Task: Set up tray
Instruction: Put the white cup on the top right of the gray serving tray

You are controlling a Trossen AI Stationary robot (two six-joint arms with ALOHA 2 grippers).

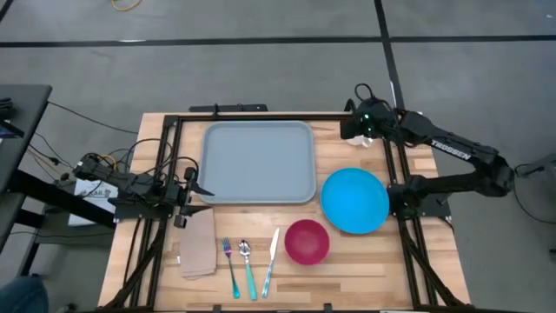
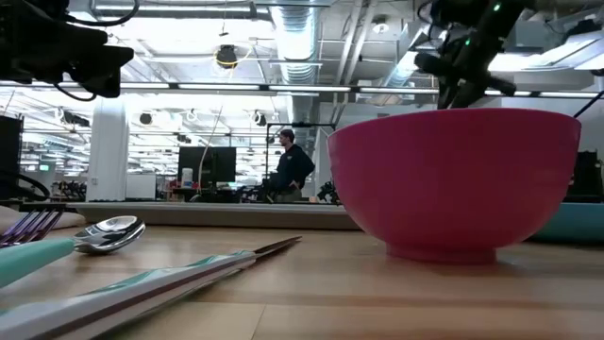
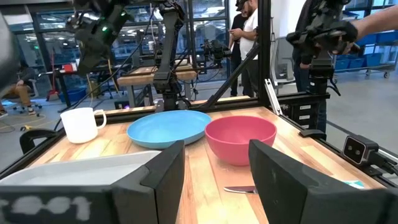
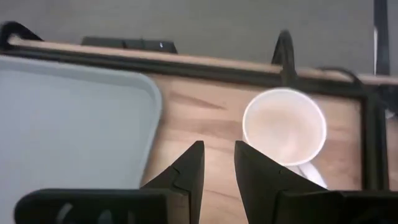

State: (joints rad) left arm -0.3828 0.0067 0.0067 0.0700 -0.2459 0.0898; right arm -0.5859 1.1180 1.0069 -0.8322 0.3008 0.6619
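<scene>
While above white mug, right hand parted, empty.

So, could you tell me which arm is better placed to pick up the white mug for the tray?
The right. Its gripper hangs directly above the white mug, jaws open, beside the empty tray. The left gripper waits at the tray's opposite edge near the napkin, farther from the mug.

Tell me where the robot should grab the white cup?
Probably by the rim of the white ceramic mug, coming straight down. It stands upright with its mouth open, and the right end effector hangs just above and beside it, fingers slightly apart. One finger inside, one outside the wall, away from the handle, should work.
</scene>
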